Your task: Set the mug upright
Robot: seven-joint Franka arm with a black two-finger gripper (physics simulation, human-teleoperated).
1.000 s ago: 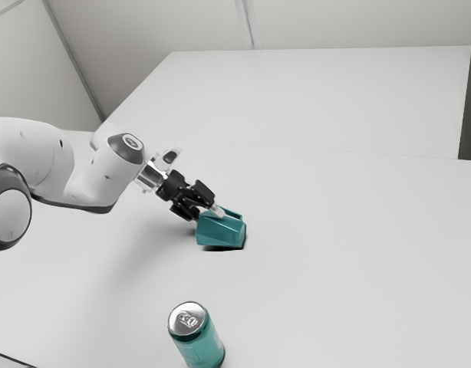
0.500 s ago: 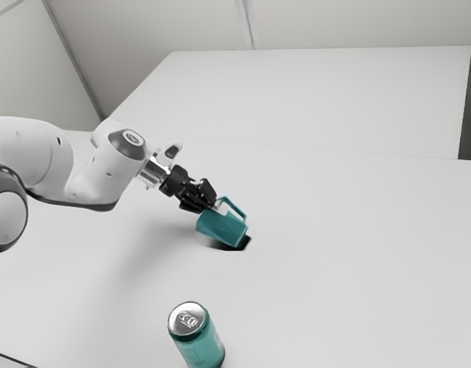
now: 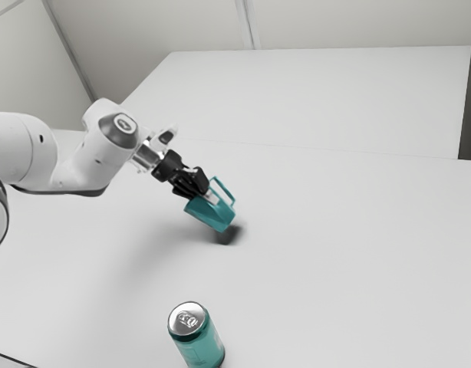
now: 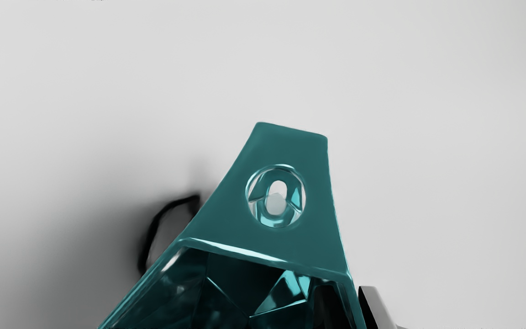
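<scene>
the pale desk [image 3: 335, 268] spread wide beneath everything, and the white arm [image 3: 105, 146] came in over it from the exterior view's left. the mug [image 3: 211, 211] was in the air just above the desk, at the end of the arm, tilted, its narrower base slanting down and away from the jaws. it was glossy teal with flat, faceted sides that tapered toward the base, and its mouth lay at the jaws' end. the black jaws were closed on its wall: one finger [image 4: 329, 306] was inside the mouth, the other [image 4: 378, 308] against the outside.

the exterior view gave the arm, the upright can [image 3: 199, 346] on the desk, teal with a silvery top and well apart from the mug, and the mug's angular handle [image 3: 223, 192], jutting toward that view's upper right. under the mug lay a dark shadow [image 3: 229, 236].

the wrist view, from close by, gave the dark, shiny hollow of the mug, with bright glints on its facets, and a round emblem [image 4: 276, 196] on the side facing the camera, a ring around a smaller oval.
</scene>
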